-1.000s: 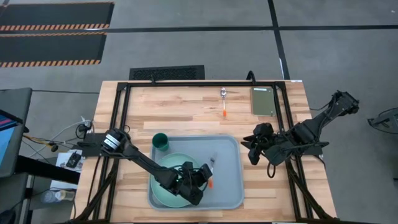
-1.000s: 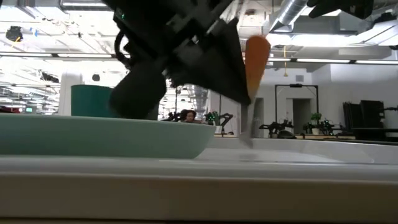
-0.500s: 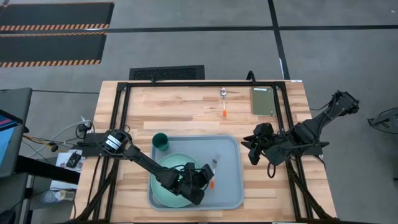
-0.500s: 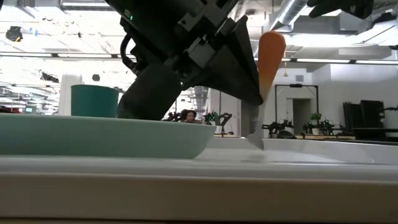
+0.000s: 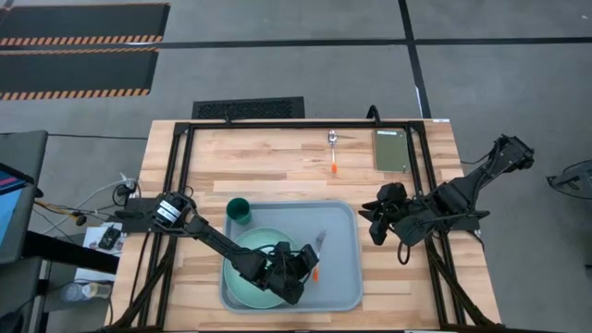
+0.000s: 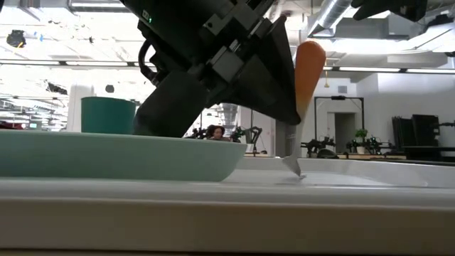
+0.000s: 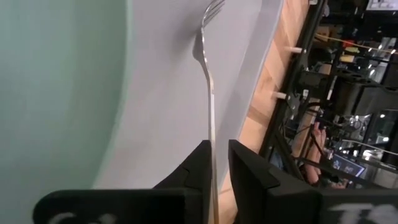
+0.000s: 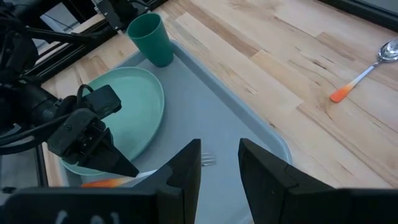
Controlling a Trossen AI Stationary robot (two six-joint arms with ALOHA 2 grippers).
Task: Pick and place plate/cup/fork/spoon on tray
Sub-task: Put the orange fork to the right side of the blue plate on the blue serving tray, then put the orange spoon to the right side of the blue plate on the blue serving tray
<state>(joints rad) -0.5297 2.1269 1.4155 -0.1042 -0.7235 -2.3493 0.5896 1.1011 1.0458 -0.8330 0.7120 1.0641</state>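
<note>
Fork point(image 7: 210, 99) — between left end effector's opening fingers, tines on tray point(image 7: 249, 68).

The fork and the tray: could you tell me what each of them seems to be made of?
The fork, between the left gripper's opening fingers, looks like shiny metal: silvery, reflective tines and shaft, with a matte orange handle, probably plastic. The tray looks like smooth pale grey-blue plastic with a moulded rim.

Left gripper point(image 5: 310, 268) sits low over the tray point(image 5: 342, 277), opening around the fork point(image 7: 209, 93), tines touching the tray floor. Plate point(image 5: 245, 268) lies just beside it on its arm side, blocking that way. Bare tray floor ahead of the tines and toward the right gripper point(image 5: 375, 225), which hangs outside the rim. Cup point(image 5: 239, 211) stands past the plate.
</note>
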